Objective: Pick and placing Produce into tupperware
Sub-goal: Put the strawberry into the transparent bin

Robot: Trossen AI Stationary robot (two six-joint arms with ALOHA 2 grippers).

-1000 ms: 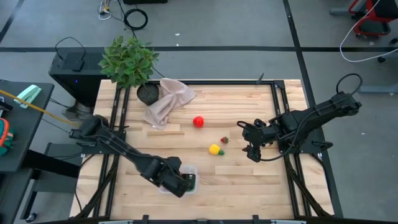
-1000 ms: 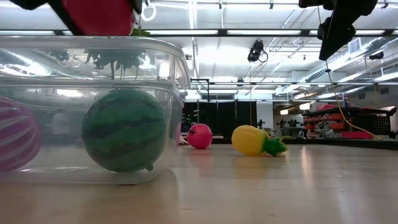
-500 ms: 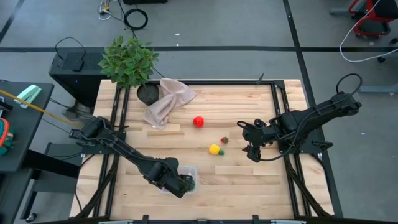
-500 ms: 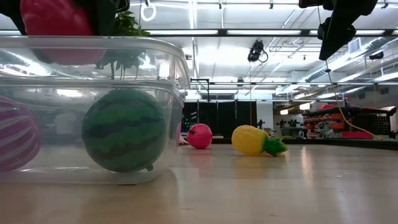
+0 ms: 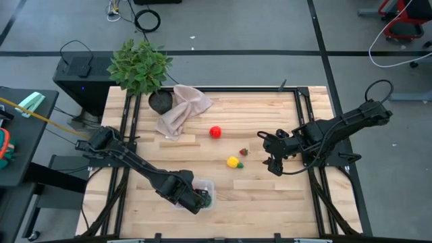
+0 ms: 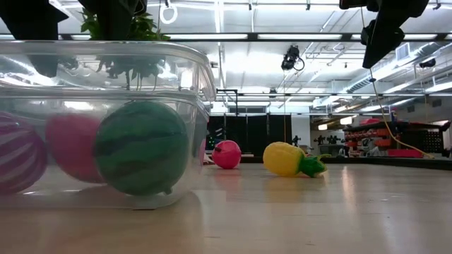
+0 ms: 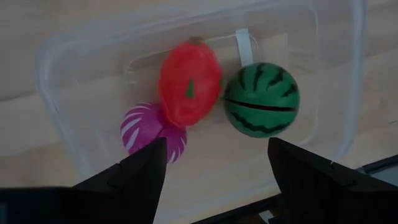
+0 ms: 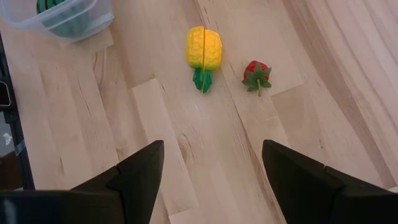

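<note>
The clear tub (image 7: 336,118) sits near the table's front edge and holds a red fruit (image 7: 189,84), a purple striped ball (image 7: 146,130) and a green striped watermelon ball (image 7: 261,99). My left gripper (image 7: 214,171) is open and empty just above the tub (image 5: 202,192). On the table lie a yellow pineapple (image 8: 203,51), a small strawberry (image 8: 256,74) and a red ball (image 5: 215,131). My right gripper (image 8: 208,177) is open and empty at the table's right, raised above the wood.
A leafy potted plant (image 5: 140,67) stands at the far left corner with a beige cloth (image 5: 181,108) beside it. Bare wood lies between the tub and the loose produce.
My left gripper has let go of the red fruit, which has dropped from above the tub's rim down onto the tub's floor between the purple ball and the watermelon ball. The gripper has stayed over the tub.
</note>
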